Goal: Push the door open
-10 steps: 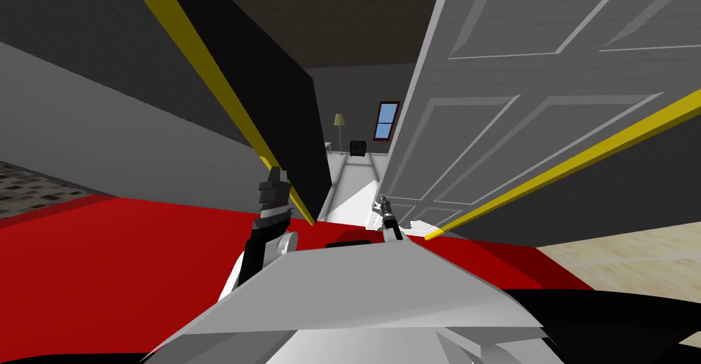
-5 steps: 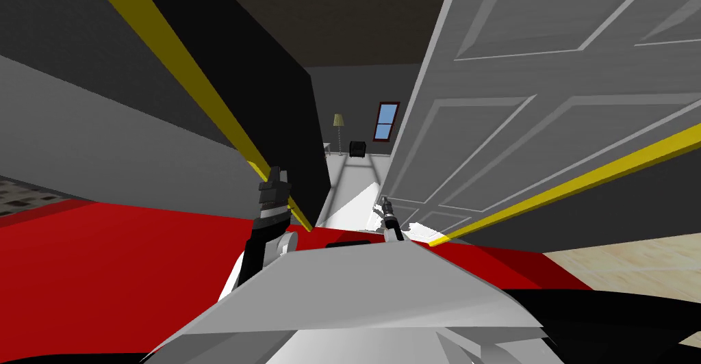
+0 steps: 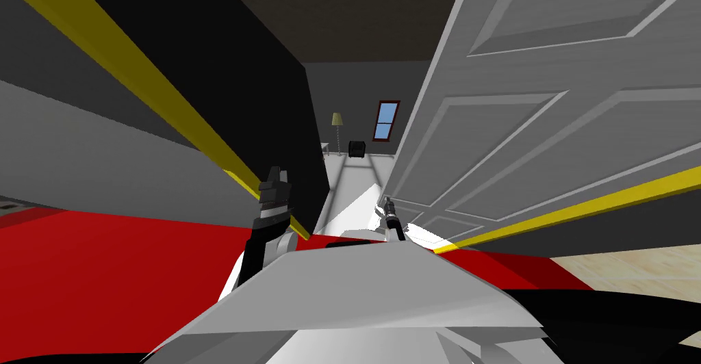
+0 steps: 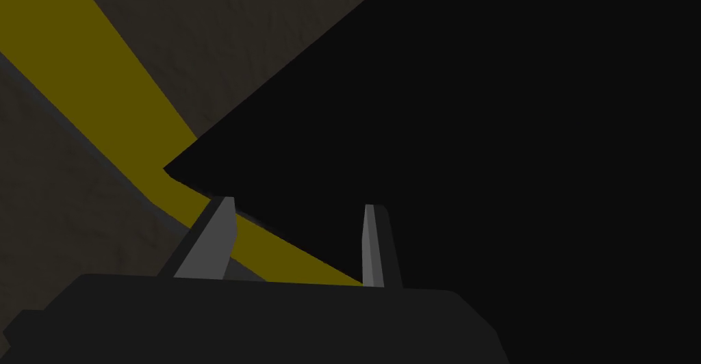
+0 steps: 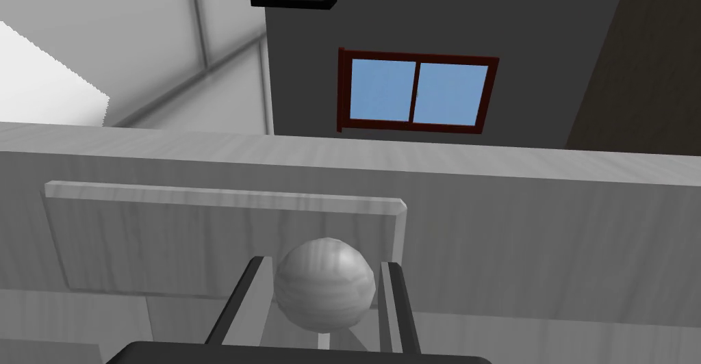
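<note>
Red floor (image 3: 103,264) runs to a doorway where the pale grey panelled door (image 3: 547,120) stands ajar on my right. My right claw (image 5: 323,265), reaching low and forward, clenches its round grey knob (image 5: 325,305) between the fingers. My left claw (image 4: 298,204) is raised beside the yellow-striped dark wall (image 3: 82,161), fingers spread.

Passage between dark wall (image 3: 226,66) at left and panelled door (image 3: 547,127) at right; its knob (image 5: 325,295) fills the right gripper (image 5: 323,264); floor (image 3: 350,175) beyond lies open to a far armchair (image 3: 357,148).
</note>
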{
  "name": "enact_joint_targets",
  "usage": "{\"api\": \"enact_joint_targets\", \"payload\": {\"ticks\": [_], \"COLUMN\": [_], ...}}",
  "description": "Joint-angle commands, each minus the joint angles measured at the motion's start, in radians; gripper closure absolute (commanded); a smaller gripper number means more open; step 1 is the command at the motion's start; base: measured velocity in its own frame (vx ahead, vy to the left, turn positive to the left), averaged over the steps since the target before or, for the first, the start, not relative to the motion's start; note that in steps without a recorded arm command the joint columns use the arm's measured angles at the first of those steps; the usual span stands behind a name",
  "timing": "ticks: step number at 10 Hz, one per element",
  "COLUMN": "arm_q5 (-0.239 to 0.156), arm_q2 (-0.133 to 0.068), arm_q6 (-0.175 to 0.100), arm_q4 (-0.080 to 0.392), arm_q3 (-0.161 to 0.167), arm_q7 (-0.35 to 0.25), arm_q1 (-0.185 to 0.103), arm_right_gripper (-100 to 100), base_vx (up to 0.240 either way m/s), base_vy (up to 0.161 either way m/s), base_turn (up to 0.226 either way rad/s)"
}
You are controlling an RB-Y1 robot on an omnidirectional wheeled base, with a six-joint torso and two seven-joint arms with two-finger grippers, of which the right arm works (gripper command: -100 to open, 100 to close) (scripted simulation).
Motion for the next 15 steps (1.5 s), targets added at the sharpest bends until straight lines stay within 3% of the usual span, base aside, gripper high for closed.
{"api": "enact_joint_targets", "payload": {"ticks": [1, 15], "arm_q5": [-0.013, -0.073], "arm_q2": [-0.012, -0.028], "arm_q6": [-0.004, -0.012], "arm_q4": [0.010, 0.036], "arm_q3": [-0.026, -0.139], "arm_q7": [0.006, 0.043], "arm_q1": [-0.002, -0.001], "arm_right_gripper": [100, 100], "base_vx": [0.179, 0.167], "base_vy": [0.019, 0.024], "base_turn": [-0.023, -0.046]}}
